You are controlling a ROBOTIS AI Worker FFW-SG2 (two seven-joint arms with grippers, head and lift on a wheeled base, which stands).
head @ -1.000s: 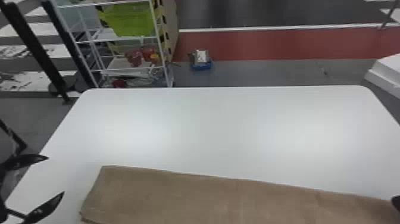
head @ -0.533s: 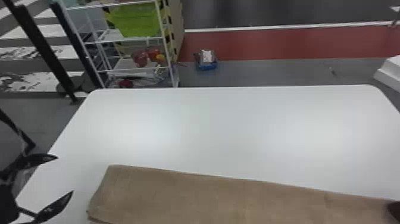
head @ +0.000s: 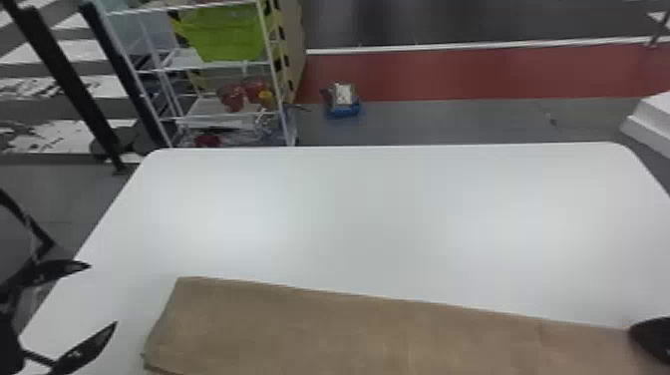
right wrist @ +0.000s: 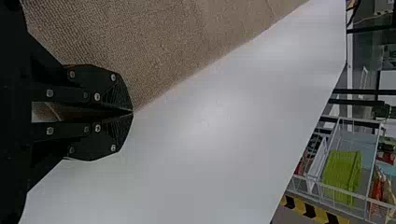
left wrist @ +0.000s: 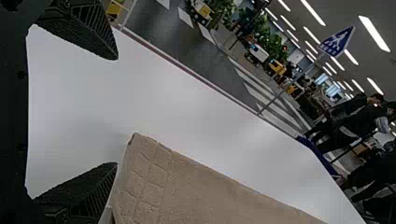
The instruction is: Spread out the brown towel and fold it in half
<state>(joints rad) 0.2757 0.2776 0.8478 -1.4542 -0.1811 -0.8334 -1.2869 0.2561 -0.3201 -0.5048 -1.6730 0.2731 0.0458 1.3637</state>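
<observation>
The brown towel [head: 349, 334] lies flat on the white tabletop [head: 379, 214], running along the bottom of the head view from left of centre to the lower right edge. Its far edge slopes down toward the right, and its left end slants toward the lower left. In the left wrist view, a grid of raised lines marks the towel near one corner.

At the lower right edge of the head view, the right end effector [head: 653, 339] is at the towel's right end. The right wrist view shows its fingers [right wrist: 112, 88] closed, tips together at the towel's border; I cannot tell whether they pinch cloth. At the lower left, the left end effector [head: 103, 294] is open, its fingers [left wrist: 93, 37] spread wide beside the towel's left end and apart from each other.

Beyond the tabletop, a white wire rack [head: 219, 117] stands in the upper left of the head view, holding a green basket [head: 224, 35] above some red items [head: 233, 97]. Right of it, a blue-based object [head: 343, 102] sits on the grey floor [head: 448, 119].
</observation>
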